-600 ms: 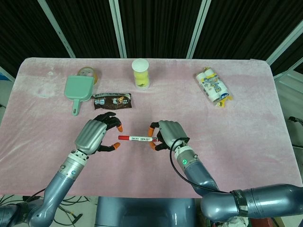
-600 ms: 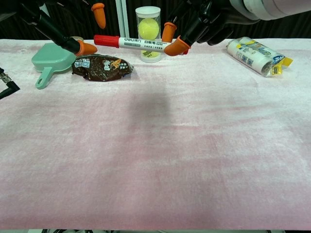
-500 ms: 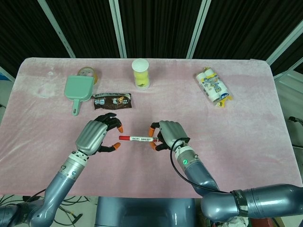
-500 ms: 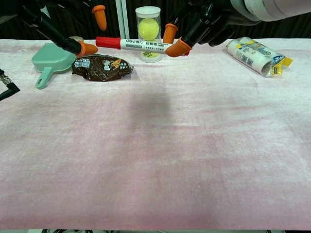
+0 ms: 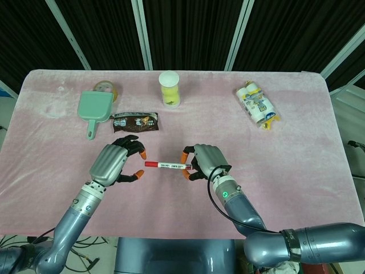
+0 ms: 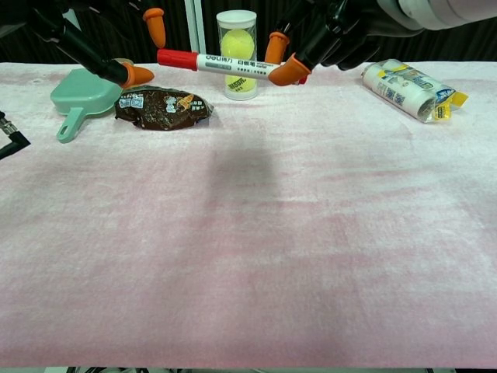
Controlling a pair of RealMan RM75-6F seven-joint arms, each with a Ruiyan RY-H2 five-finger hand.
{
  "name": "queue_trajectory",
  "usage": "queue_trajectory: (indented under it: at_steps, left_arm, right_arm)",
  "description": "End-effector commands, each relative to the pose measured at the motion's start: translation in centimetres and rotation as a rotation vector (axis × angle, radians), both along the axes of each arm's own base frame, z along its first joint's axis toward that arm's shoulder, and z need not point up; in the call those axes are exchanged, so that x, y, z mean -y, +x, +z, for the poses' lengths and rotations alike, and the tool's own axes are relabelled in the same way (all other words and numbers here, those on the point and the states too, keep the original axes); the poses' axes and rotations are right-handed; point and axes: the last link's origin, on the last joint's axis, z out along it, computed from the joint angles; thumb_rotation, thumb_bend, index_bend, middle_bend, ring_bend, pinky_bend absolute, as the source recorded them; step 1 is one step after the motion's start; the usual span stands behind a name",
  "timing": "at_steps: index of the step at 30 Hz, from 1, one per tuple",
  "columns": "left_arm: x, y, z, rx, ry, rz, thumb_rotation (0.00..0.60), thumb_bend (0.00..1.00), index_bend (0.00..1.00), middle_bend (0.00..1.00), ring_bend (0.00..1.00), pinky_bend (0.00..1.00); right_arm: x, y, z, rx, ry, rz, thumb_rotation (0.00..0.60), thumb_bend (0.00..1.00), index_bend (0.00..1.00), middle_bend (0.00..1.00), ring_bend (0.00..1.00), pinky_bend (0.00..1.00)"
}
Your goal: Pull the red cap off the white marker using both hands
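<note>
The white marker (image 5: 169, 165) (image 6: 233, 64) hangs level above the pink table, its red cap (image 5: 150, 164) (image 6: 175, 57) pointing toward my left hand. My right hand (image 5: 206, 161) (image 6: 330, 35) pinches the marker's right end between orange-tipped fingers. My left hand (image 5: 116, 162) is open with its orange fingertips (image 6: 137, 74) spread just left of the cap, one above and one below it, not touching it. In the chest view only the fingertips and dark fingers of both hands and my right arm's pale wrist show along the top edge.
A brown snack packet (image 5: 136, 121) (image 6: 161, 108) lies behind the hands. A mint dustpan (image 5: 94, 108) (image 6: 81, 93) and a tape roll (image 5: 106, 88) sit at the back left. A clear tube with a yellow ball (image 5: 169, 88) (image 6: 237, 53) stands mid-back. A wrapped roll pack (image 5: 258, 104) (image 6: 408, 88) lies at the right.
The right hand has shifted the marker slightly right. The left hand's fingertips stay spread beside the cap.
</note>
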Motion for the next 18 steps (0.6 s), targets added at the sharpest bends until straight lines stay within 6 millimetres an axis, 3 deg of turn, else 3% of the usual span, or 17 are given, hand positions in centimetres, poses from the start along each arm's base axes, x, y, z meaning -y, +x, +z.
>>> queue_trajectory:
  at_steps: [1, 18]
  left_arm:
    - [0.01, 0.0, -0.07, 0.0, -0.004, -0.001, 0.6, 0.26, 0.48, 0.36, 0.15, 0.24]
    - [-0.15, 0.53, -0.85, 0.014, -0.007, -0.003, 0.6, 0.29, 0.49, 0.36, 0.16, 0.24]
  right_arm:
    - [-0.01, -0.07, -0.06, 0.0, 0.003, -0.002, 0.6, 0.36, 0.69, 1.0, 1.0, 1.0]
    - [-0.19, -0.01, -0.34, 0.002, 0.014, 0.006, 0.6, 0.36, 0.69, 1.0, 1.0, 1.0]
